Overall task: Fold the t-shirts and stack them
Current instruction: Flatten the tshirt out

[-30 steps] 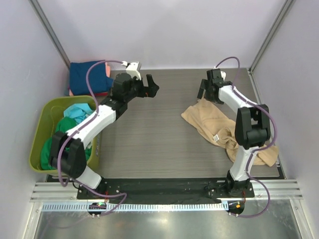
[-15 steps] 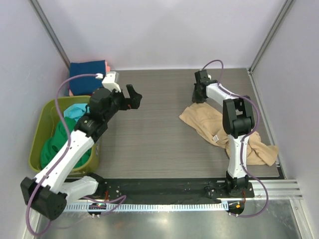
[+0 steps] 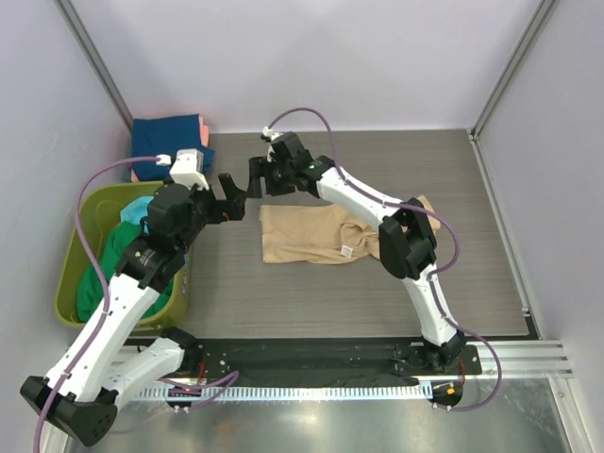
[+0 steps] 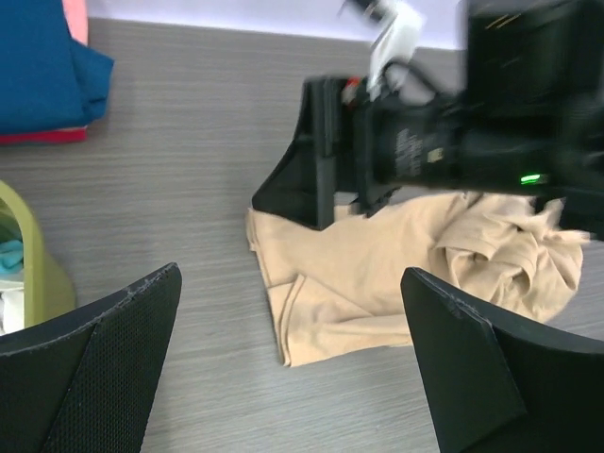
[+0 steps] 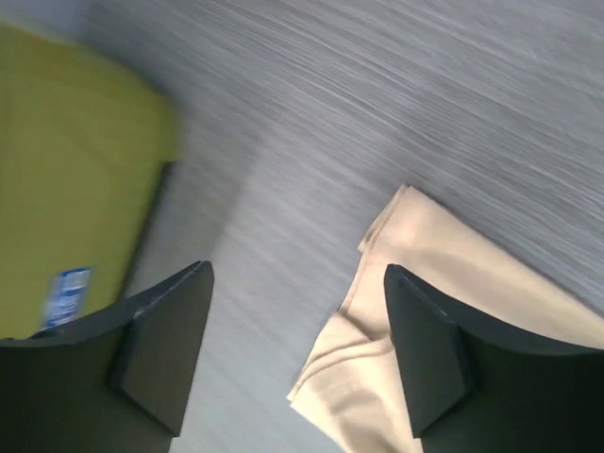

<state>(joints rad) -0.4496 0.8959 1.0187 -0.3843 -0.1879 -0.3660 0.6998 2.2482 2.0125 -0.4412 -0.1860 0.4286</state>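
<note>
The tan t-shirt [image 3: 311, 234] now lies spread across the table's middle, no longer bunched at the right edge. The right gripper [image 5: 297, 274] has swung far left over its far-left corner, fingers apart and clamping nothing. The left gripper [image 4: 291, 274] has drawn back toward the olive bin [image 3: 68, 274], fingers wide apart.

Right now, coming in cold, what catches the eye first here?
A tan t-shirt lies rumpled mid-table, with the left gripper and right gripper, both open, close together near its far-left corner. A green bin at the left edge holds more shirts, and a folded blue-topped stack sits beyond it.
</note>
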